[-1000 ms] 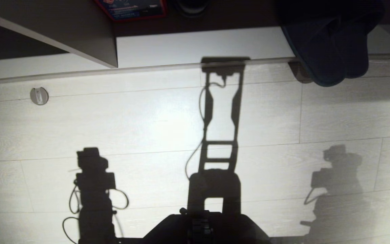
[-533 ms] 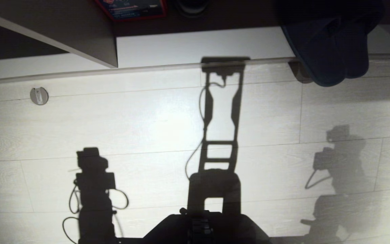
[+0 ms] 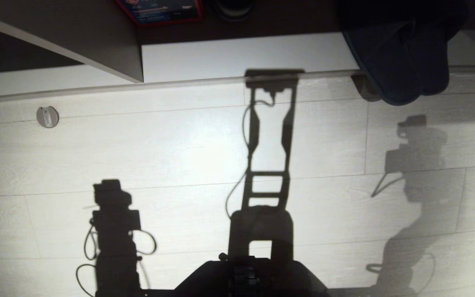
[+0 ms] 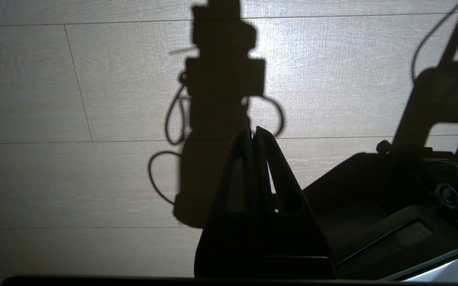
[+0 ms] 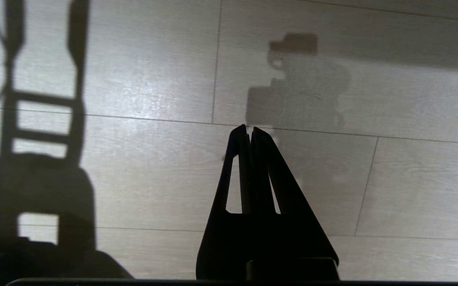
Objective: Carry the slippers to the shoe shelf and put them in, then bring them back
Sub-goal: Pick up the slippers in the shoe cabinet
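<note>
At lower left, the left pincer [image 4: 253,133] hangs pressed together over the floor [image 3: 179,144]. The right pincer [image 5: 249,131], also together and empty, hangs over bare boards. The slippers [image 3: 398,70] sit upper right, overhanging the shoe shelf [image 3: 241,53]. Retrieval looks next: part the fingers, reach there.

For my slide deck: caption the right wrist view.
Shut right end effector above pale plank floor, its shadow ahead.
</note>
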{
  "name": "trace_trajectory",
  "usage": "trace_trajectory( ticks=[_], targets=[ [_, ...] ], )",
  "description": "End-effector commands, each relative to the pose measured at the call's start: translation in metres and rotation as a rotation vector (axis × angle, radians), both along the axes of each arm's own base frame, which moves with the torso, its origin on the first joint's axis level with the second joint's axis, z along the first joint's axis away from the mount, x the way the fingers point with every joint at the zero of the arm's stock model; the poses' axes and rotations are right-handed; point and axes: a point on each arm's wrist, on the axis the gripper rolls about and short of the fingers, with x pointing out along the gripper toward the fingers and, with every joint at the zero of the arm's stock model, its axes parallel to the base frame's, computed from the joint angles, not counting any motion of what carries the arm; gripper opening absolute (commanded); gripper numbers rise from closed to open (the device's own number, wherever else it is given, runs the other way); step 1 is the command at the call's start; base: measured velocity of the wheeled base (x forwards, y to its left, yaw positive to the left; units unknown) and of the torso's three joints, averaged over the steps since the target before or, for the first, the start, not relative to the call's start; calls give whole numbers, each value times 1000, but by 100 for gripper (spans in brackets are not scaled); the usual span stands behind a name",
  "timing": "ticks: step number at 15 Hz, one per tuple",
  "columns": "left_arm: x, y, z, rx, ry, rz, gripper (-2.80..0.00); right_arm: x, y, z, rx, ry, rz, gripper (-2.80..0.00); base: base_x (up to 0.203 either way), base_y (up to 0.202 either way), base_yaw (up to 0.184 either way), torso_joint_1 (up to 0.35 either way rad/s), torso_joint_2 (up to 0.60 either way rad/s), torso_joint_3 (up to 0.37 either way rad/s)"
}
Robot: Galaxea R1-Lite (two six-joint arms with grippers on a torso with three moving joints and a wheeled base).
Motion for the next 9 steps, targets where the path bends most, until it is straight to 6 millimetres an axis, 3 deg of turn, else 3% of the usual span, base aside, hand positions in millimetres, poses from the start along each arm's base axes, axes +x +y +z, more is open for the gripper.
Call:
trace_trajectory(
  ticks=[1, 9],
  targets=[
    [0, 0, 0, -1, 0, 0, -280, 20, -2, 1, -6, 65, -11, -280, 0, 0, 0, 0, 0, 0],
    [0, 0, 0, -1, 0, 0, -280, 56, -8, 9, -44, 72, -46, -280, 0, 0, 0, 0, 0, 0]
  ],
)
